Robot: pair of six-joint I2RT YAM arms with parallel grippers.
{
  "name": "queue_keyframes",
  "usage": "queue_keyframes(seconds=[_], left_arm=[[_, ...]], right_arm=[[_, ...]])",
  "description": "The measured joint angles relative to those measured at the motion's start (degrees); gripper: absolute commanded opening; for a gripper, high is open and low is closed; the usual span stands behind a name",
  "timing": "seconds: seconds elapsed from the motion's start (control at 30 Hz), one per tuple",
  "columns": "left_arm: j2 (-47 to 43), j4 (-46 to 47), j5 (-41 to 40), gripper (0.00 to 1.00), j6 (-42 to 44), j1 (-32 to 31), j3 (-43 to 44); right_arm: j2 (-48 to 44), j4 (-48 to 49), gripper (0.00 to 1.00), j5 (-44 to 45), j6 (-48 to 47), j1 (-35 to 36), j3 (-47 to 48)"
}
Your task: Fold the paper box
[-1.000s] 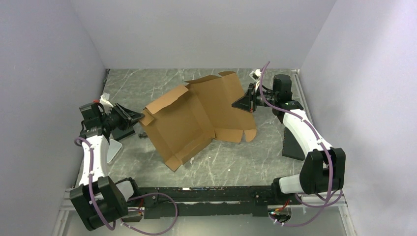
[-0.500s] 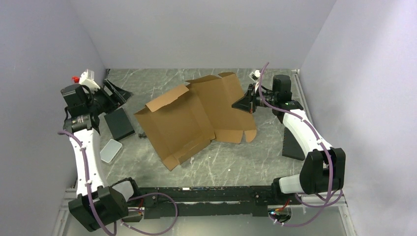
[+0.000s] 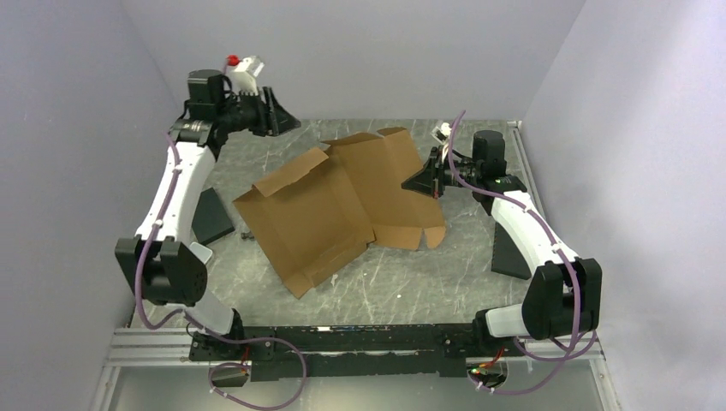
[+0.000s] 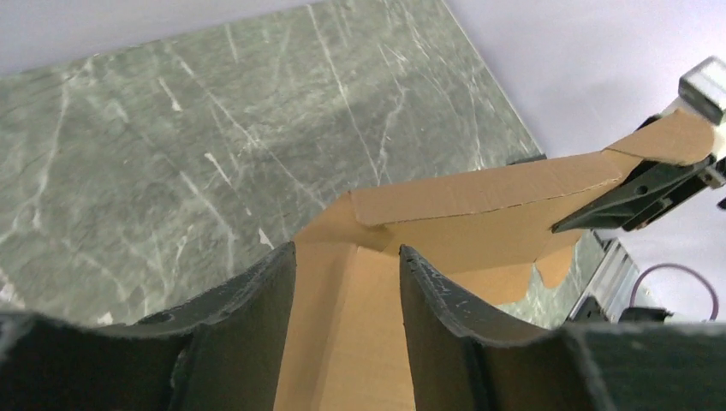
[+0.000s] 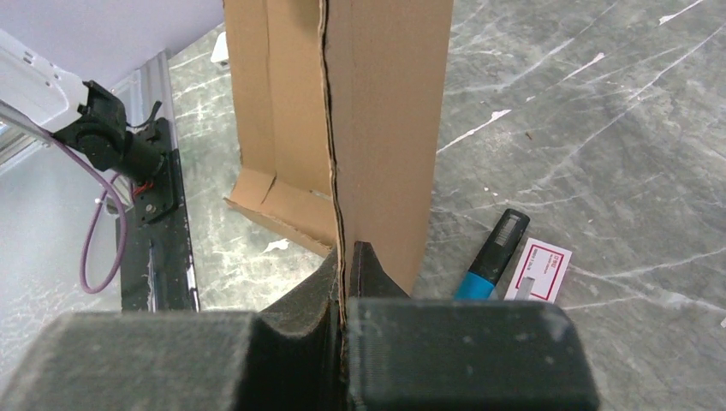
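Note:
The paper box [image 3: 342, 205] is a brown cardboard sheet, half unfolded in the middle of the table, its right part raised. My right gripper [image 3: 425, 181] is shut on that raised right edge. In the right wrist view the jaws [image 5: 344, 253] pinch the thin cardboard edge [image 5: 377, 103], which stands straight up from them. My left gripper [image 3: 287, 120] hangs high over the back left of the table, clear of the box. Its fingers [image 4: 257, 317] stand open around an empty gap [image 4: 347, 253], and the cardboard [image 4: 479, 205] lies far below them.
A black pad [image 3: 211, 214] and a pale plastic piece [image 3: 201, 253] lie at the left, by the left arm. A black wedge [image 3: 509, 253] lies under the right arm. A blue-and-black marker [image 5: 492, 257] and a white card [image 5: 539, 270] lie beside the box's far side.
My left gripper opened and left the box's left flap, then swung up to the back left. The box's left side dropped flatter. The right gripper kept its hold.

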Motion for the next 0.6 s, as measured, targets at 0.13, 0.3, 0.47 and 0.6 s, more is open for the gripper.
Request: queue_keyframes(seconds=[0.13,0.3,0.47,0.6], left_arm=[[4.7,-1.2,0.8,0.48,5.7,-4.1,3.4],[9.5,-3.2,-0.3,0.45,13.2,-8.7,4.8],[11.5,-5.5,-2.1,0.37,18.2,-12.2,4.7],[11.5,-5.6,-2.4,0.33,20.4,-13.0,4.7]], right_arm=[[-0.3,-0.2,0.0,0.1,0.1,0.0,0.0],[-0.5,-0.1,0.0,0.5,0.9,0.0,0.0],[-0.6,-0.1,0.0,0.7,1.4,0.0,0.0],[-0.6,0.0,0.0,0.7,1.4,0.1,0.0]])
